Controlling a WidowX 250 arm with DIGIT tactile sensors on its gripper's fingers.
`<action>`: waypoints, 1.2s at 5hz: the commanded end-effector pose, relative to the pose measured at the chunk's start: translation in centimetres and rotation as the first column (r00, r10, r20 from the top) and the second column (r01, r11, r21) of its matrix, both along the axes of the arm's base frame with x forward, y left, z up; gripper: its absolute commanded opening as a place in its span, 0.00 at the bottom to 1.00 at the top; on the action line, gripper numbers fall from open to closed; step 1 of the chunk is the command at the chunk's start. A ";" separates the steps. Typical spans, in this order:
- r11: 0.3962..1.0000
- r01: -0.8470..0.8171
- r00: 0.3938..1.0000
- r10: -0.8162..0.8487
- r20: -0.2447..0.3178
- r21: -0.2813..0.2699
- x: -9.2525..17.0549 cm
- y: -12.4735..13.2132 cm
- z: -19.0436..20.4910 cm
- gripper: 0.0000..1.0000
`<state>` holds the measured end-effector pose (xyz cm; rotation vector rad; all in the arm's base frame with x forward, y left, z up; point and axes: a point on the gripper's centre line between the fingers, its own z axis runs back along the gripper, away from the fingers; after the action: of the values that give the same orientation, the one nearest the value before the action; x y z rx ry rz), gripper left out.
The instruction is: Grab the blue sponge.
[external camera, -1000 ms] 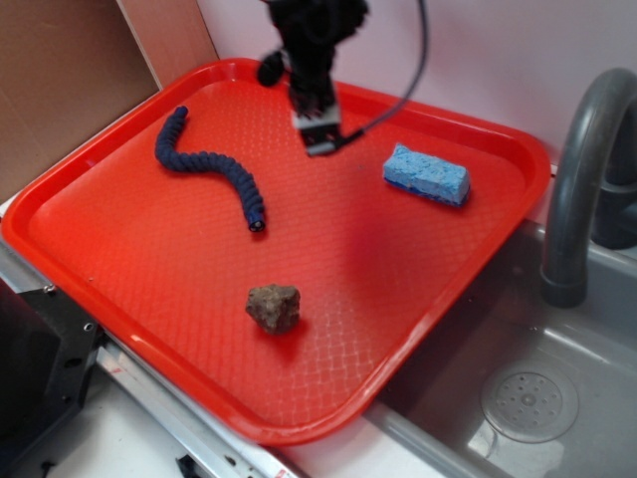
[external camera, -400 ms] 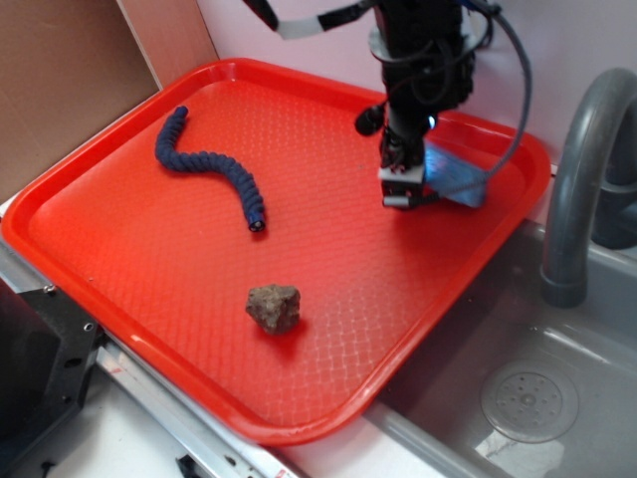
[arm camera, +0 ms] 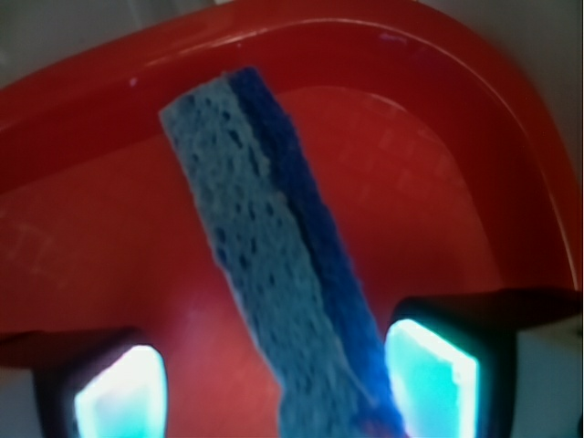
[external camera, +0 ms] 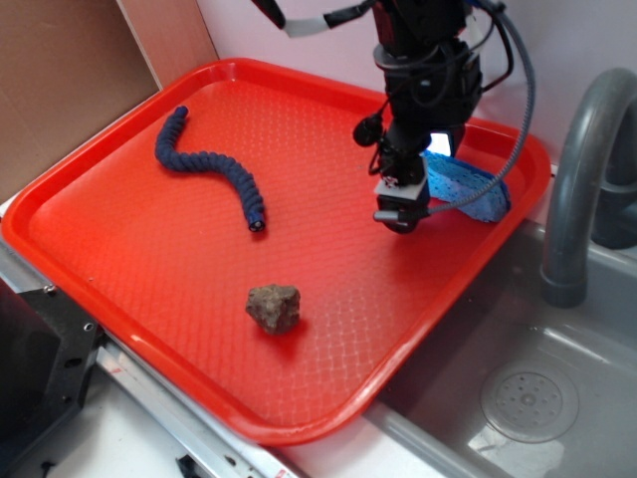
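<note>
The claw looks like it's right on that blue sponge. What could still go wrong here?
The blue sponge lies slanted between the gripper fingers, nearer one finger, so closing may twist or pinch it off-center. It also sits close to the red tray rim, where a nudge could push it against the wall.

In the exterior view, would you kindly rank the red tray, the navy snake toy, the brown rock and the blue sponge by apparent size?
1. red tray
2. navy snake toy
3. blue sponge, partly hidden by the gripper, so unsure against the rock
4. brown rock
</note>
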<state>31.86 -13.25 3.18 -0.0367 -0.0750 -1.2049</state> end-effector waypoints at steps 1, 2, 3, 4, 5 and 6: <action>0.980 -0.189 0.973 0.196 0.121 -0.069 0.6 -0.5 1.4 0.00; 0.971 -0.211 0.971 0.221 0.088 -0.110 0.9 -0.7 0.6 0.00; 0.961 -0.247 0.966 0.255 0.050 -0.126 0.7 -0.2 0.6 0.00; 0.872 -0.473 0.870 0.485 0.087 -0.128 -0.6 3.5 3.9 0.00; 0.735 -0.677 0.728 0.675 0.116 -0.032 -2.8 7.2 6.6 0.00; 0.545 -0.833 0.553 0.818 0.158 0.098 -4.6 9.6 8.0 0.00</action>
<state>27.09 -2.06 8.79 0.1820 0.0039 -0.2437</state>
